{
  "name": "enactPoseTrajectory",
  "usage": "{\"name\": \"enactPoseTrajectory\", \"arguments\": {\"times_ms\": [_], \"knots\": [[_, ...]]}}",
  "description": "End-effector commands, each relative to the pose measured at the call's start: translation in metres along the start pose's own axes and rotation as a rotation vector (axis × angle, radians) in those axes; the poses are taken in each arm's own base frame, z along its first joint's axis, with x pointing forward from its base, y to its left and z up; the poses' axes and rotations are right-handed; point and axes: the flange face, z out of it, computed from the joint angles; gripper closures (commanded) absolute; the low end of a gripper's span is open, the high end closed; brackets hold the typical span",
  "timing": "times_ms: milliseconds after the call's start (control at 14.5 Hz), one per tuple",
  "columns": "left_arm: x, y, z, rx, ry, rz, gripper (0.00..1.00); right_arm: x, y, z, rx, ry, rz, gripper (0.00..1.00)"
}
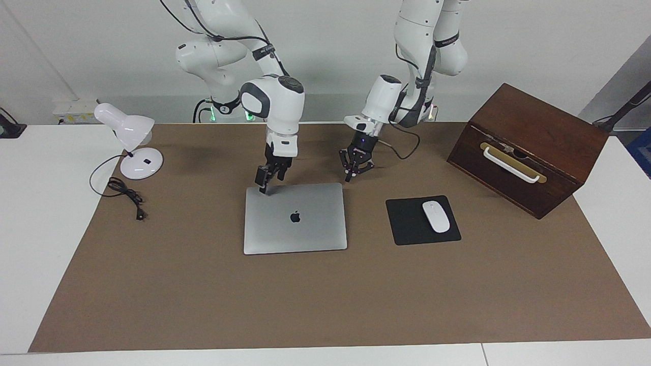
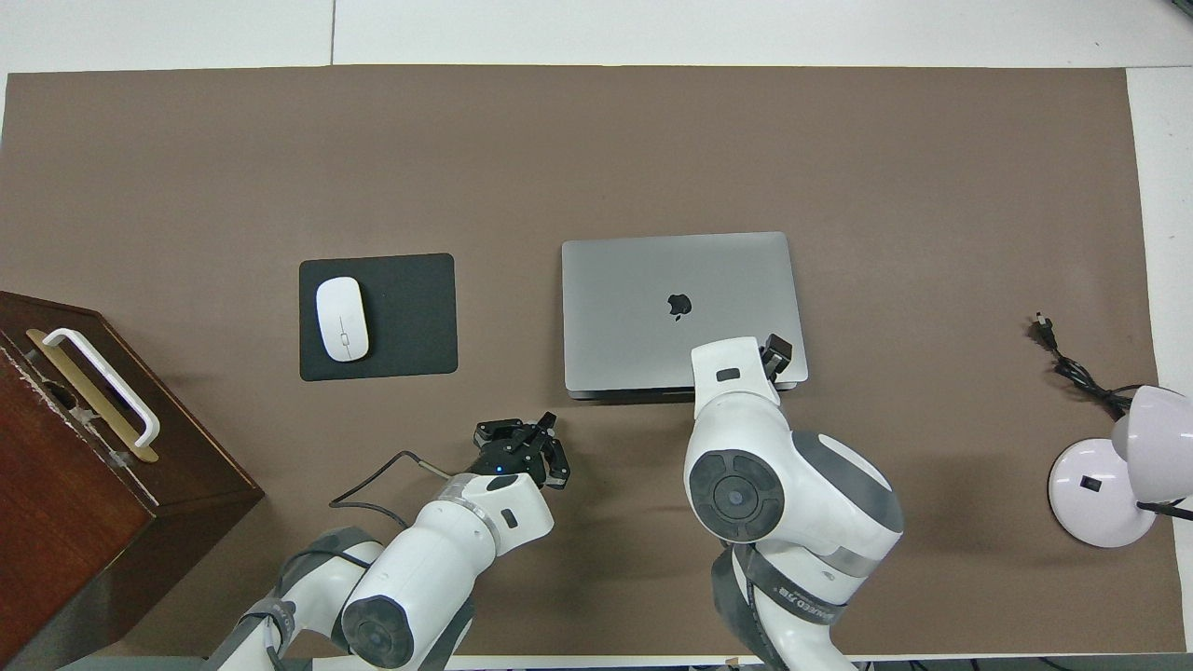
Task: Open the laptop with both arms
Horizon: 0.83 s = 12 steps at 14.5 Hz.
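Observation:
The laptop lies on the brown mat, silver lid partly raised at the robot-side edge with the dark logo showing. My right gripper is down at the corner of its robot-side edge toward the right arm's end. Its fingers stand apart, and one fingertip rests at the lid's edge. My left gripper hangs shut and empty just above the mat, beside the laptop's other robot-side corner and clear of it.
A black mouse pad with a white mouse lies beside the laptop. A dark wooden box stands at the left arm's end, and a white desk lamp with its cord at the right arm's end.

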Motion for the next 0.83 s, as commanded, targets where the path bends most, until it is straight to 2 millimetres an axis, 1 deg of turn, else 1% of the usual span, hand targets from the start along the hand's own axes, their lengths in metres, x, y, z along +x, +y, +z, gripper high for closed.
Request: {"name": "enactPoseTrajectory", "arguments": {"times_ms": [0, 138, 344, 482, 757], "knots": [[0.019, 0.002, 0.004, 0.0, 0.044, -0.026, 1.0, 0.0, -0.002, 0.008, -0.004, 0.011, -0.023, 0.0], [0.032, 0.002, 0.006, -0.001, 0.066, -0.031, 1.0, 0.001, -0.002, 0.008, -0.005, 0.012, -0.026, 0.0], [0.039, -0.002, 0.02, 0.006, 0.064, -0.034, 1.0, 0.002, -0.002, 0.008, -0.003, 0.019, -0.024, 0.0], [0.044, -0.005, 0.022, 0.009, 0.073, -0.038, 1.0, 0.001, -0.001, 0.009, -0.003, 0.02, -0.02, 0.0], [0.05, -0.003, 0.029, 0.003, 0.078, -0.011, 1.0, 0.001, -0.001, 0.009, -0.003, 0.021, -0.018, 0.0]]}}
